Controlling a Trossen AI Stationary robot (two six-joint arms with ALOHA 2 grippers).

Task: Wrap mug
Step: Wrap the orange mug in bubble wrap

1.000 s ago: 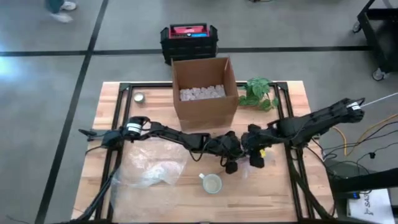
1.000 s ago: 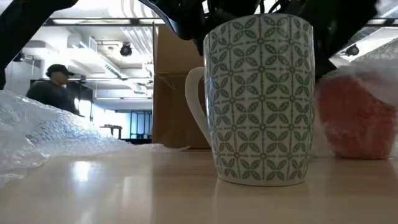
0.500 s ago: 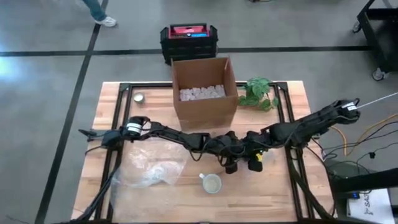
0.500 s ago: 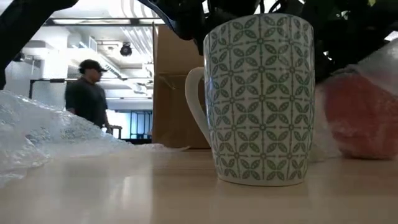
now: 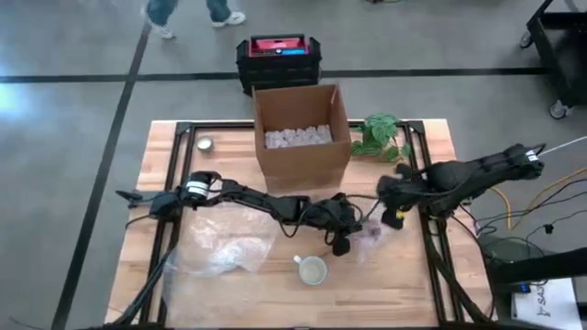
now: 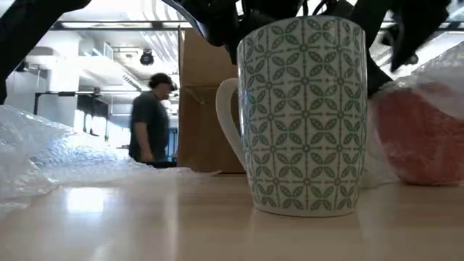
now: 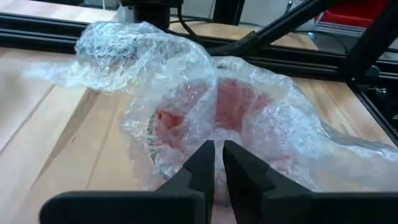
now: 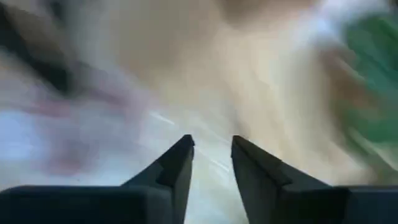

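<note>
Wooden table [image 5: 431, 284] carries everything. Open cardboard box [image 5: 301, 137] sits at the far middle, white packing peanuts [image 5: 297, 137] inside; small green plant [image 5: 382, 136] just beside it on the right. Loose sheet of bubble wrap [image 5: 223, 255] lies near the left front.

Left arm reaches across the middle; left gripper [image 5: 341, 240] is down at a red mug [image 7: 211, 118] already bundled in clear bubble wrap, right of centre. In the left wrist view its fingers [image 7: 202, 165] are narrow, nearly closed, pinching a fold of the wrap at the bundle's near edge. Right gripper [image 5: 396, 209] hangs just beside the bundle on its right, apart from it; fingers a narrow gap apart, nothing between them.

Green-patterned white mug [image 6: 301, 116] stands upright and bare near the front edge, in front of the bundle, handle toward the loose sheet.

Step, as I judge it: red mug's wrap is being finished or tucked. Next likely calls for freeing the pinched fold without undoing the bundle, then taking the loose sheet to the bare patterned mug.
</note>
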